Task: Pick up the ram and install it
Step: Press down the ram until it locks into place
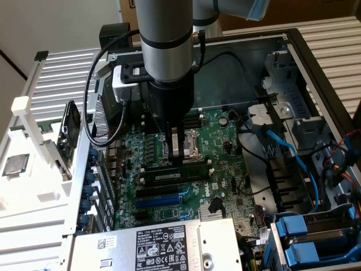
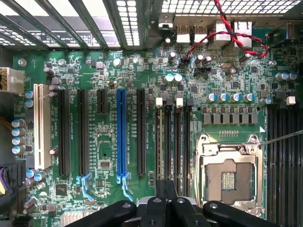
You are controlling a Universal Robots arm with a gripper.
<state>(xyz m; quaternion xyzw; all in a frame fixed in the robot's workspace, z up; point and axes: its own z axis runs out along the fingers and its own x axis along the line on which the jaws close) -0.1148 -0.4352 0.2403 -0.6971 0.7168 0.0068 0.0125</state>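
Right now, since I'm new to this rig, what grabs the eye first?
The thick grey robot arm reaching into the open computer case, its gripper just above the green motherboard. Next, the bright blue plastic slot among black ones, and the empty silver processor socket near the gripper.

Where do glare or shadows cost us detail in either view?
Exterior view: arm shadows the motherboard near the socket; white rack at the exterior view's left is brightest. Wrist view: motherboard evenly lit, vent grille blown out, gripper a dark silhouette.
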